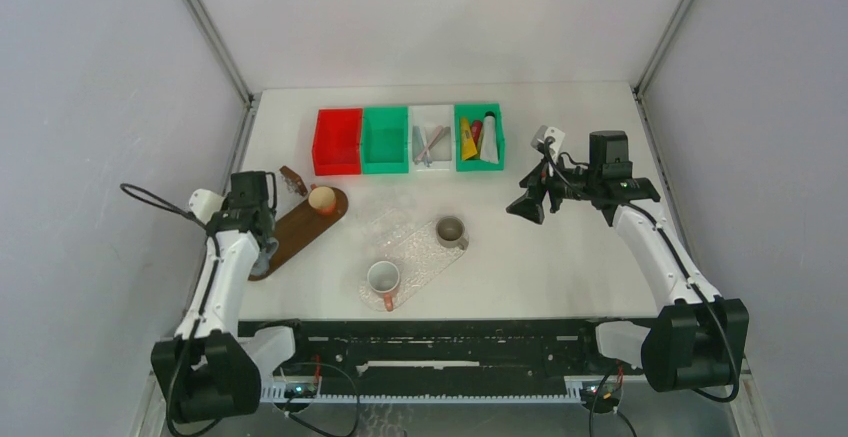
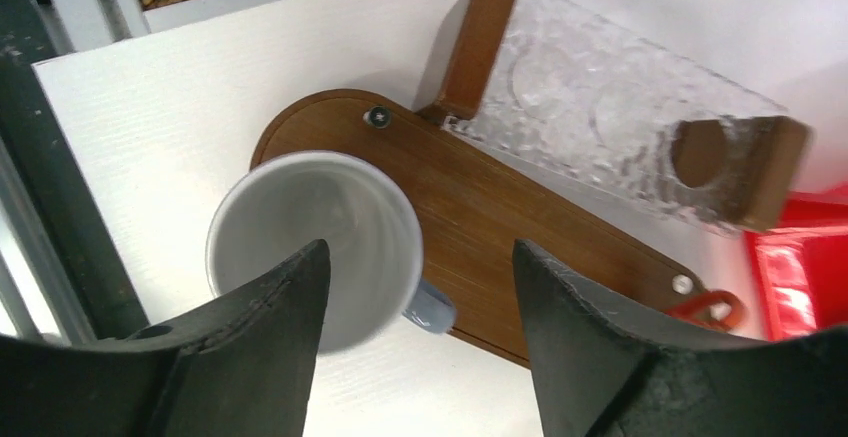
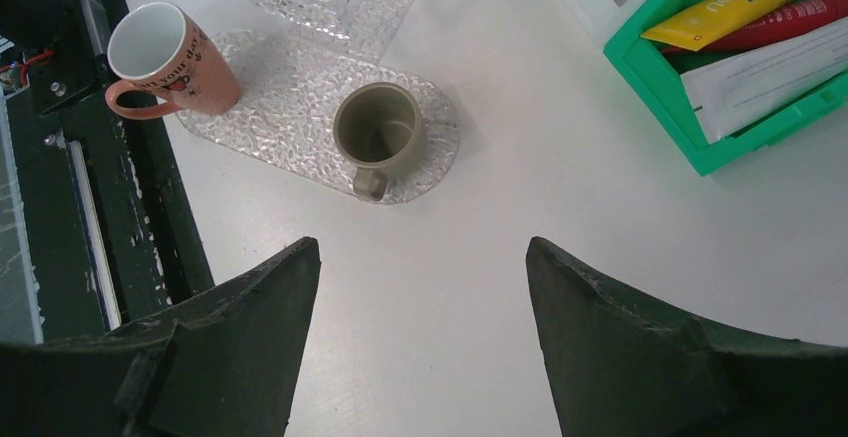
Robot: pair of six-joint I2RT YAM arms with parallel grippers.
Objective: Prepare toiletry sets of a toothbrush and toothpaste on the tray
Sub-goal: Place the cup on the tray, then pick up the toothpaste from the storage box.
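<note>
On the overhead camera the toothbrushes (image 1: 430, 143) lay in the white bin (image 1: 433, 109), third in the row of four bins at upper centre. The tubes were in the green bin (image 3: 655, 92) at the right end of that row. My right wrist camera showed them at upper right as a yellow tube (image 3: 745, 2), a red tube (image 3: 790, 22) and a white tube (image 3: 770, 72), lying side by side. All of them were well apart from both trays.

The clear glass tray (image 3: 290, 107) sat at centre, with an olive mug (image 3: 378, 137) at one end and a pink mug (image 3: 170, 57) at the other. The brown wooden tray (image 2: 500, 207) lay at the left and held an orange mug (image 1: 322, 200) at its far end.

The left gripper (image 2: 418, 257) hung over the near end of the brown tray with its fingers spread wide. One finger (image 2: 270, 347) was over the mouth of a white mug (image 2: 340, 207) and the other was outside it, so the handle-side wall stood between them. I saw no squeeze on the mug. A clear rack with brown ends (image 2: 610, 127) filled the upper right of that view, just beside the tray.

The right gripper (image 3: 422, 252) hovered over bare table (image 3: 560, 187) to the right of the bins. Its fingers were wide apart and held nothing.
</note>
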